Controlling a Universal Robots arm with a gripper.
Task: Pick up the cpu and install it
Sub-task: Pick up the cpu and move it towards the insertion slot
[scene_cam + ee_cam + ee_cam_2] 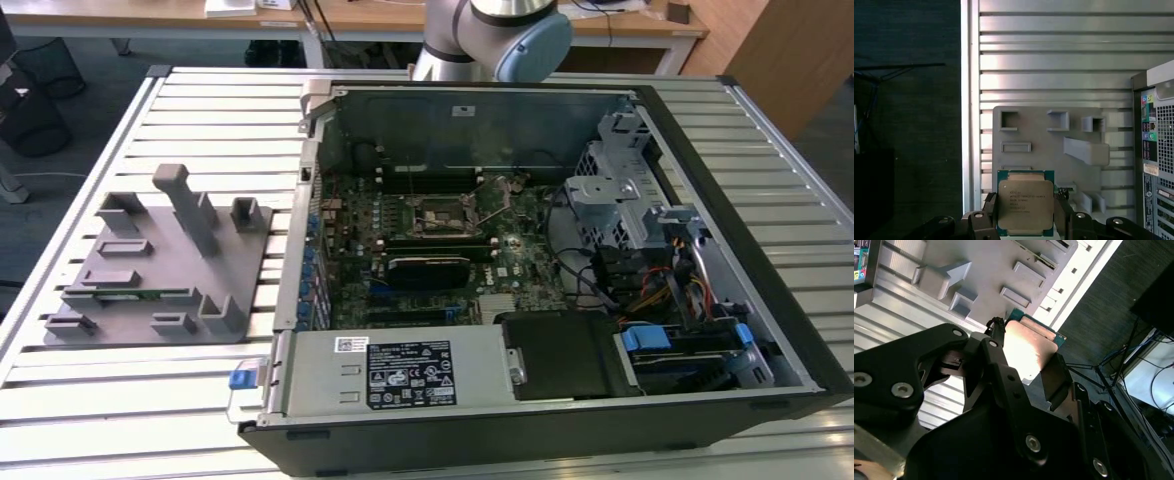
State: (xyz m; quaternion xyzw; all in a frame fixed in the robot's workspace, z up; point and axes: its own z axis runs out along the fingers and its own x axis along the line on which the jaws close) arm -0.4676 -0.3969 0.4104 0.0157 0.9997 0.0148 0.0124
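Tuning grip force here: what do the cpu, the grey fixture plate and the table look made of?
The cpu: silvery metal lid with a satin finish, glaring bright in the second wrist view; its rim is green and board-like. The fixture plate: matte grey with no shine, probably plastic. The table: pale ribbed slats with a soft sheen, likely aluminium.

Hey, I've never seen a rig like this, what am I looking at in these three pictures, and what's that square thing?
It is a robot arm at a slatted metal table. The exterior view, from a camera off the arm, shows an open computer case and, on the exterior view's left, a grey fixture. The other two pictures come from cameras riding near the arm's wrist. In both wrist views the gripper is shut on the cpu, a flat square chip, with the fixture behind it.
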